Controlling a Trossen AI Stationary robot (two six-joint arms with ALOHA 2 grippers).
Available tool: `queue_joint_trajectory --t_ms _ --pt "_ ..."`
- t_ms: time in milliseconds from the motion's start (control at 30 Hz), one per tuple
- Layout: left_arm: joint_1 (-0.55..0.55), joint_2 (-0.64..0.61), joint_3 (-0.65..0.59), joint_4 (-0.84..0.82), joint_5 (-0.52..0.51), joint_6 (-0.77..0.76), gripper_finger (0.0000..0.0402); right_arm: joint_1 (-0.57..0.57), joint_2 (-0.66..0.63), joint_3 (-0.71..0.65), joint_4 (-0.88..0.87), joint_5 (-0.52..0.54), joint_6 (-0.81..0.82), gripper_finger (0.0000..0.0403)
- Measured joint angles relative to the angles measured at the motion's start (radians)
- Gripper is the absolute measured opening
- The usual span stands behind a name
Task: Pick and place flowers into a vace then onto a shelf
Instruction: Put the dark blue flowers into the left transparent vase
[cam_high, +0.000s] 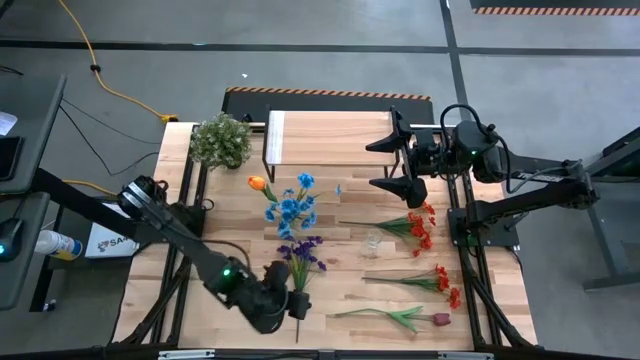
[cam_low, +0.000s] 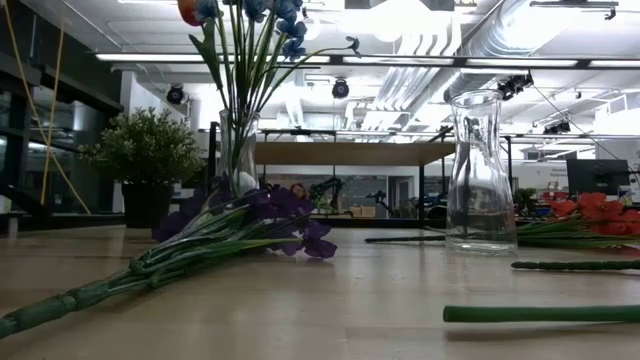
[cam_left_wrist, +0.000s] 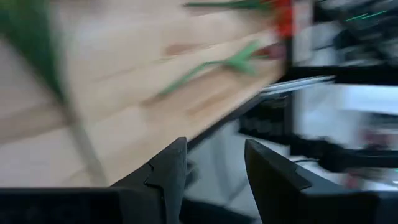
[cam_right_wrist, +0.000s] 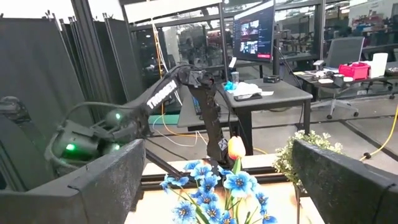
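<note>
lying flat, purple flowers (cam_high: 303, 253), stems toward left pincer (cam_high: 297, 305), unclear grip, right pincer (cam_high: 388, 164) spread

The table (cam_high: 330, 290) is viewed from straight overhead in the high view and level from its surface in the low view. The blue flowers (cam_high: 294, 208) are shared with the right wrist view, facing outward.

The left wrist view was motion-blurred, the low view cropped the blue flowers (cam_low: 262, 20) overhead, and the bench (cam_high: 350, 290) ran past the high view's lower edge.
</note>
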Motion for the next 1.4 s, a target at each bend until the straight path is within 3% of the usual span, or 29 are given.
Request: queue_joint_trajectory --t_ms 100,267,467,1400 --pt "0.027 0.042 0.143 -0.212 0.108 -0.010 0.0195 0.000 0.000 0.000 -0.005 0.000 -0.017 0.0394" --pt "0.033 0.134 0.331 -0.481 0.186 -0.074 0.0195 0.000 0.000 0.000 -0.005 0.004 -0.028 0.0394" --pt "0.036 0.242 0.451 -0.555 0.245 -0.098 0.0195 0.000 0.000 0.000 -0.005 0.007 -0.044 0.0394" --pt "0.077 0.408 0.451 -0.591 0.299 -0.092 0.0195 0.000 0.000 0.000 -0.027 0.004 -0.033 0.0394"
